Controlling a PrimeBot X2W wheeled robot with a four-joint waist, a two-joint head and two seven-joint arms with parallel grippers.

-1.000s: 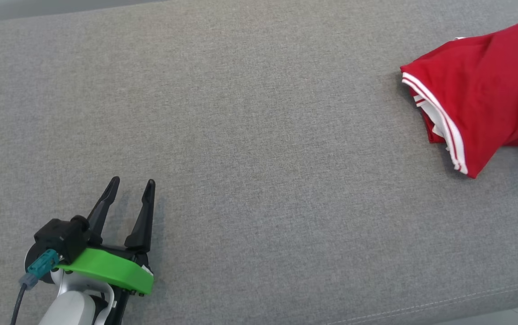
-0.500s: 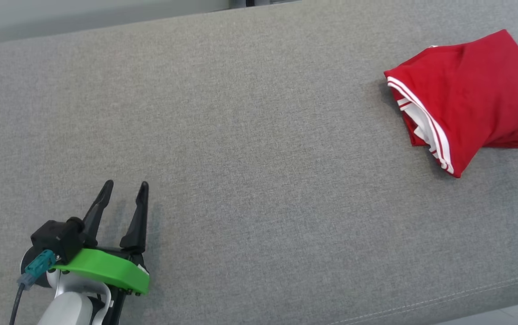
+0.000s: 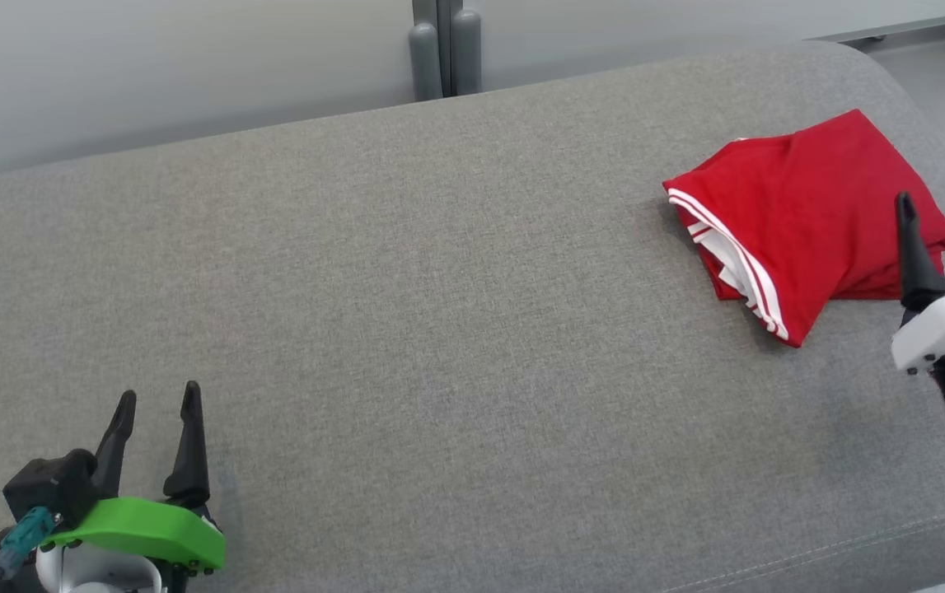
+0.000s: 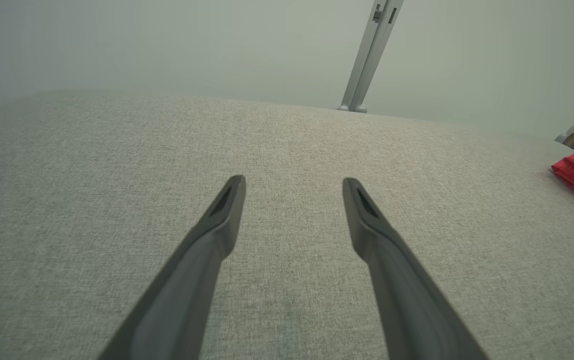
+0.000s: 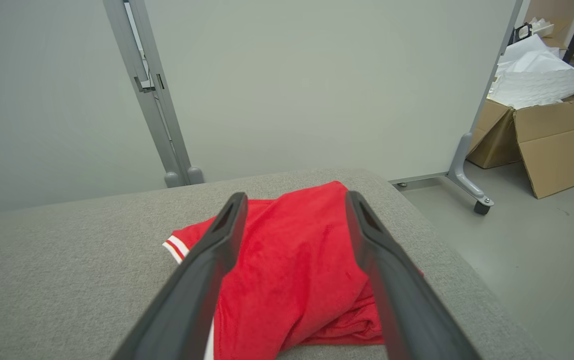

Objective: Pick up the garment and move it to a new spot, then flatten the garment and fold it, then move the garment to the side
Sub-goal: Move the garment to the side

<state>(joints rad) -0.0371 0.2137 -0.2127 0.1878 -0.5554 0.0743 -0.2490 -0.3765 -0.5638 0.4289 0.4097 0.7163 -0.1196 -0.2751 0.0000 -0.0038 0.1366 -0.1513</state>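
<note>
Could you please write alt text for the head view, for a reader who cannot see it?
A folded red garment with white-striped trim lies near the right end of a grey upholstered surface. The open right gripper is at the garment's right edge; the open left gripper is far away at the lower left.

No readable text, label, brand, number or sign.

garment [image 3: 802,239]: on the table [image 3: 439,288], toward its far right end.
left tool [image 3: 159,390]: over the table's near left, well apart from the garment.
right tool [image 3: 937,198]: at the garment's right edge, perhaps above it.
partition [image 3: 443,49]: behind the table.
</note>
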